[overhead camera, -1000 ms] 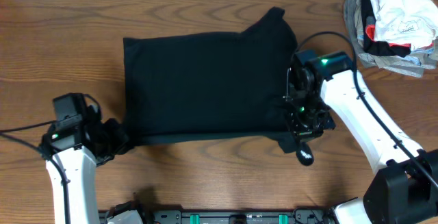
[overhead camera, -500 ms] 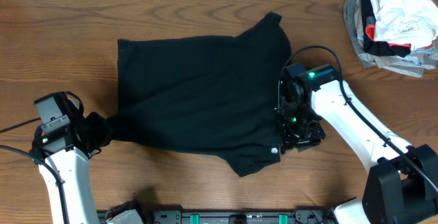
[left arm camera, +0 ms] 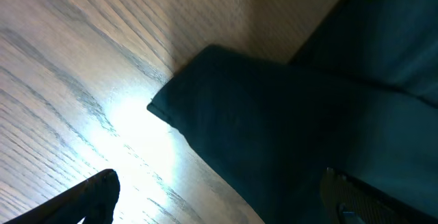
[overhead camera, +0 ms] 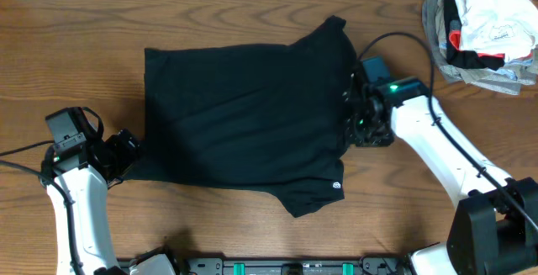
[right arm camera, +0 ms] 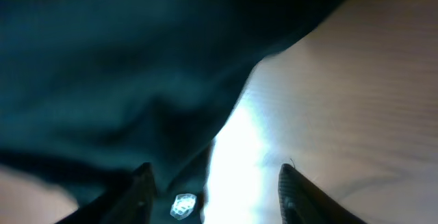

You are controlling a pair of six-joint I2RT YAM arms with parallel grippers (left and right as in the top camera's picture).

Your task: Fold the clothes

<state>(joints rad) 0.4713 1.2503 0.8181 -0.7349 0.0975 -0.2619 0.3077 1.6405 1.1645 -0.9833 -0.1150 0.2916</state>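
Black T-shirt lies spread on the table, one corner skewed. Left gripper gapes over its left corner; right gripper stands parted at the collar end. Pinch unevenly and you likely drag it crooked.

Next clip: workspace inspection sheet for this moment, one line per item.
Surface: wood-grain table.
Job's things: black T-shirt spread out, one lower corner flapped out showing white logo.
Clutter: heap of white, grey and red garments, far right corner.
Grippers: left gripper open at shirt's near-left corner; right gripper open at its right edge.
Cables: black cable loops over right arm; another trails from left arm.
Surroundings: dark rig bar at near edge.
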